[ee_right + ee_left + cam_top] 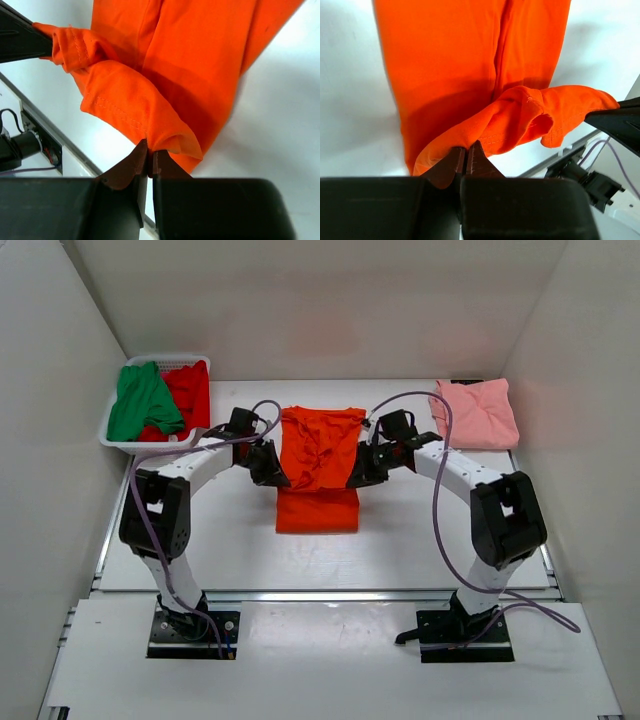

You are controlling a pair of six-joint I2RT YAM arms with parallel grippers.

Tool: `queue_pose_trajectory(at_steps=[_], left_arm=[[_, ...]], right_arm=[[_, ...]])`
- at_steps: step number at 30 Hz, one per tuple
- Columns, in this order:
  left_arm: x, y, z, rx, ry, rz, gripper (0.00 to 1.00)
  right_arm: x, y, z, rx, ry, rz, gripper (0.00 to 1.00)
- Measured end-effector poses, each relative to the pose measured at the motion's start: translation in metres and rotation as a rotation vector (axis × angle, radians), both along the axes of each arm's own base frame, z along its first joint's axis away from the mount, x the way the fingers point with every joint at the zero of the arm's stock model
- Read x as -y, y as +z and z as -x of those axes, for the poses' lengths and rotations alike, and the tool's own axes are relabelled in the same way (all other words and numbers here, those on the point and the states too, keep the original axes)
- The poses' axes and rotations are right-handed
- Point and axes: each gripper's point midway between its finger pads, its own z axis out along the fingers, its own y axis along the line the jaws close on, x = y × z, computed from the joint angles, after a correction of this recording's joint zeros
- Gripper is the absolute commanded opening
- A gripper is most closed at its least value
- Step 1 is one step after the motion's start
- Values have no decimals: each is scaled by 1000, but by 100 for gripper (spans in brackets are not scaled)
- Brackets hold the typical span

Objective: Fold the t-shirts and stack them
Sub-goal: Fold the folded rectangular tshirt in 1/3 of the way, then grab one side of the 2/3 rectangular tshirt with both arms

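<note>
The orange t-shirt [320, 455] hangs lifted between my two grippers at the table's middle, its lower part draped down onto the table. My left gripper [274, 468] is shut on its left edge; the pinched cloth [485, 125] shows in the left wrist view above the closed gripper [465, 150]. My right gripper [358, 466] is shut on the right edge; the orange shirt [165, 75] shows there above the closed gripper [150, 152]. The pink t-shirt [474, 413] lies folded at the back right. The green t-shirt [140, 400] and red t-shirt [188, 392] lie in the basket.
A white plastic basket [112, 436] stands at the back left against the left wall. White walls enclose the table on three sides. Purple cables loop over both arms.
</note>
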Motion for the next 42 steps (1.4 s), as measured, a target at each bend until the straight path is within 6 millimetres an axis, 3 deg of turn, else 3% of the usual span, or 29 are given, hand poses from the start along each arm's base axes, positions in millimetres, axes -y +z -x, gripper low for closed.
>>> queue_pose_trajectory(at_steps=[3,4,6,8,11,16,19,22,25,28,31,34,37,42], left_arm=[[0,-6,-15,-5,9,6,14],[1,-9,-19,-9,11,8,18],[2,-16,-26,-19,15,13,35],[1,-24,-36,-28,27,13,38],[-4,-32,-56,-31,80,29,41],[-15,-9,-107,127,253,127,46],[-26,16,-109,232,332,153,46],[-27,43,-96,300,319,165,47],[-26,44,-66,305,258,132,49],[-25,13,-8,223,198,70,50],[-26,-28,65,117,150,8,51],[-32,-50,110,75,155,-32,52],[-34,-55,117,85,183,-52,54],[-33,-60,103,118,222,-74,54]], right_arm=[[2,-6,-17,-2,-5,4,0],[2,-9,-22,-5,-8,6,5],[4,-16,-31,-12,-14,11,21],[7,-22,-38,-21,-29,16,36],[11,-25,-55,-6,-64,3,45],[16,-9,-92,122,-165,-43,54],[23,2,-98,172,-208,-31,58],[26,13,-89,210,-224,-10,61],[28,10,-51,206,-219,23,66],[27,-9,0,158,-201,64,68],[30,-37,50,78,-202,105,62],[36,-60,84,12,-225,142,60],[37,-70,94,-22,-258,152,58],[28,-68,84,-8,-296,106,55]])
